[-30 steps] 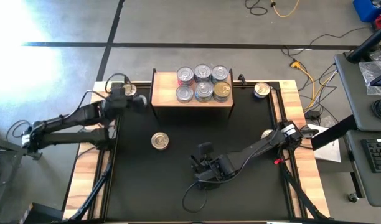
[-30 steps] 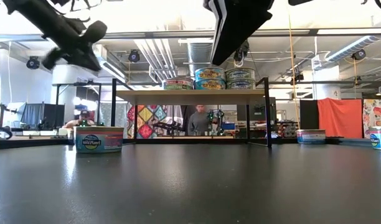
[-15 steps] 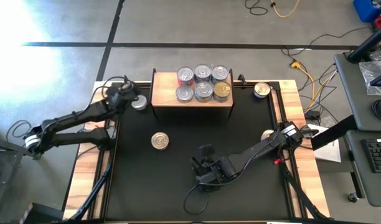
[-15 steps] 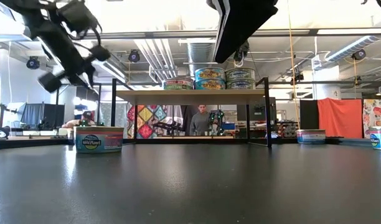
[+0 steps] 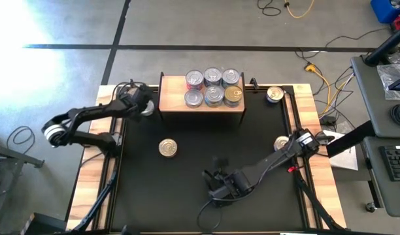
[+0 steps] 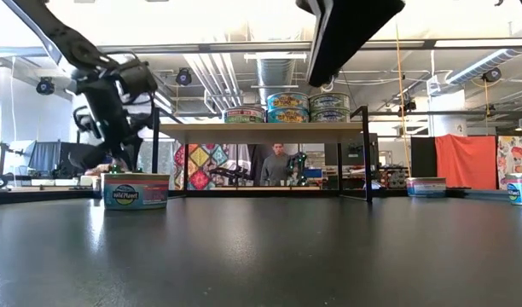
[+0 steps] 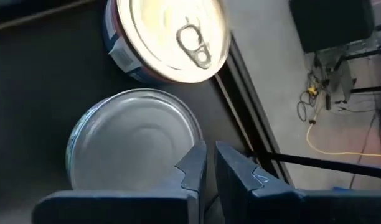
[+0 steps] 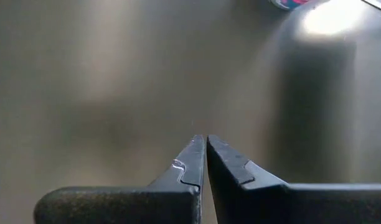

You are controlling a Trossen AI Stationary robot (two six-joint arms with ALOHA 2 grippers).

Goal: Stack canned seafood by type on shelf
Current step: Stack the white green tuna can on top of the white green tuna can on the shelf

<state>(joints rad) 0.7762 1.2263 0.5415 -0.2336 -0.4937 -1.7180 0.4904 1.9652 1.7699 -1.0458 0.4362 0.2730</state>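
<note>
Canned seafood is already partly sorted: 6 tins (image 5: 213,88) stand in a tight block on the shelf (image 5: 202,105), which sits at 12 o'clock on the black table (image 5: 200,156) in the high view. From the low view that block appears 2 tins deep in height on the board, so stacking seems underway. Loose tins remain: 1 gold-lidded tin (image 5: 168,148) at about 9 o'clock of the table's middle, 1 tin (image 5: 274,94) at 3 o'clock of the shelf, 1 tin (image 5: 281,141) near the right edge, and a pair by the shelf's left end.

The step in hand looks like an approach to that left pair. The left gripper (image 5: 142,104) hangs at 9 o'clock of the shelf, over them, with its fingers slightly apart and holding nothing. Its wrist view shows a silver-lidded tin (image 7: 134,146) just ahead of the fingertips and a pull-tab tin (image 7: 169,37) beyond it, the 2 nearly touching. In my judgement the next move calls for spreading the fingers first, then lowering them around 1 tin without nudging its neighbour or the shelf leg close by.

The right gripper (image 5: 219,185) waits at 6 o'clock of the table, low over bare surface, fingers closed and empty, well apart from every tin.
</note>
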